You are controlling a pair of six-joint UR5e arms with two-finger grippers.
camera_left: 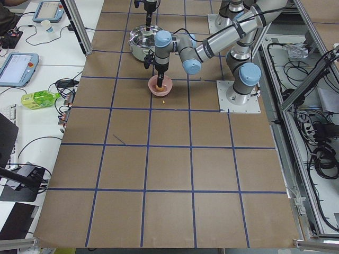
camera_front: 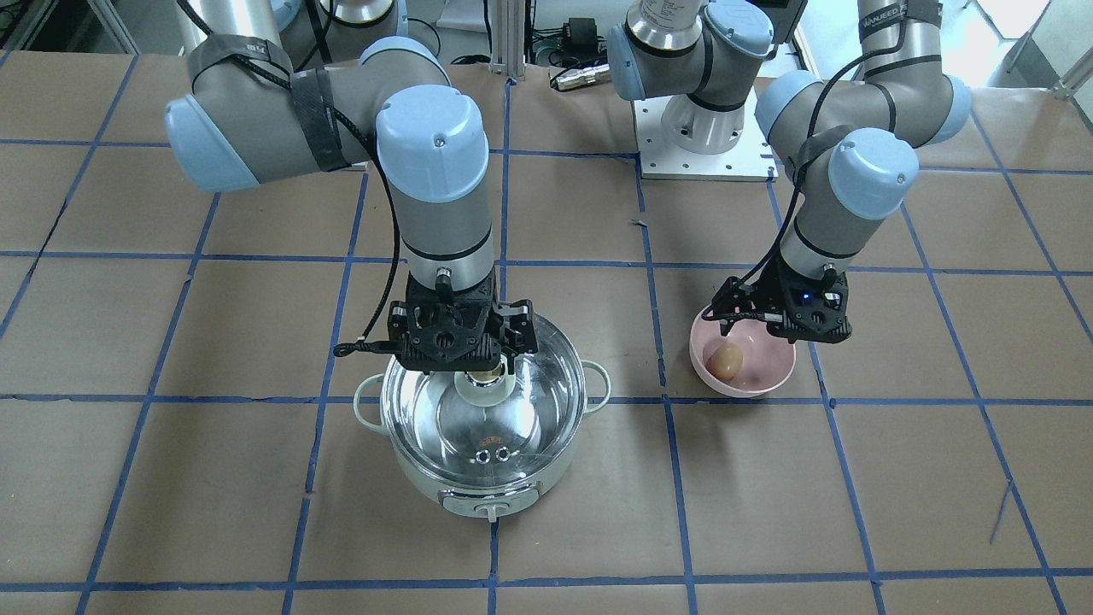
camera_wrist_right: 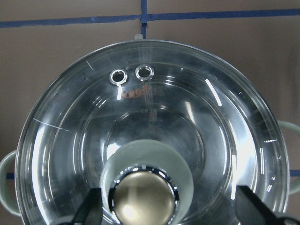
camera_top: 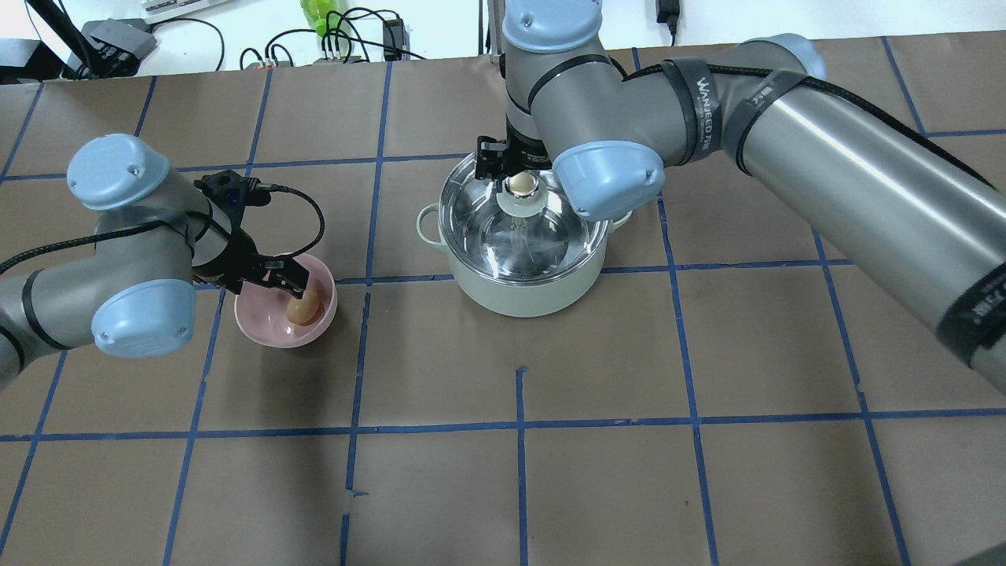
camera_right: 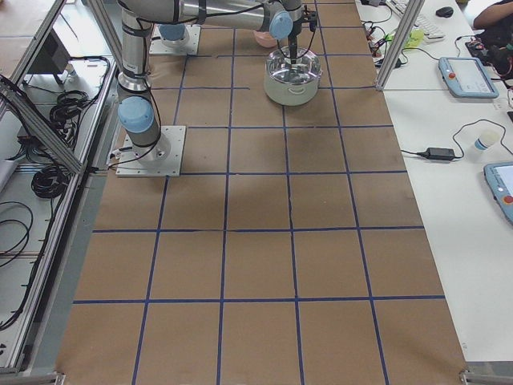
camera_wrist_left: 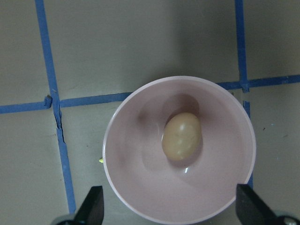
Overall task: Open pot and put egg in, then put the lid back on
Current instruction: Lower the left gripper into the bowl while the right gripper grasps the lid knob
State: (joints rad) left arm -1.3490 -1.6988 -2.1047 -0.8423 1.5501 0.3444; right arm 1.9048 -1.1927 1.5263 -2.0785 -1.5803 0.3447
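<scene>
The pot (camera_front: 491, 491) stands mid-table, mint-white, with the glass lid (camera_front: 487, 427) on it. The lid also shows in the right wrist view (camera_wrist_right: 154, 117), with its cream knob (camera_wrist_right: 143, 199) low in the frame. My right gripper (camera_wrist_right: 171, 206) is open straight over the knob, fingers wide on either side and not touching it. The brown egg (camera_wrist_left: 182, 136) lies in a pink bowl (camera_wrist_left: 126, 187). My left gripper (camera_wrist_left: 171, 206) is open just above the bowl, fingers spread about as wide as the rim. The overhead view shows the egg (camera_top: 302, 307) and the pot (camera_top: 523, 295).
The table is brown paper with a blue tape grid. The pot's control knob (camera_front: 488, 510) faces away from the robot. The left arm's base plate (camera_front: 700, 154) sits behind the pot and the bowl (camera_front: 751, 380). Cables and devices lie beyond the table's far edge.
</scene>
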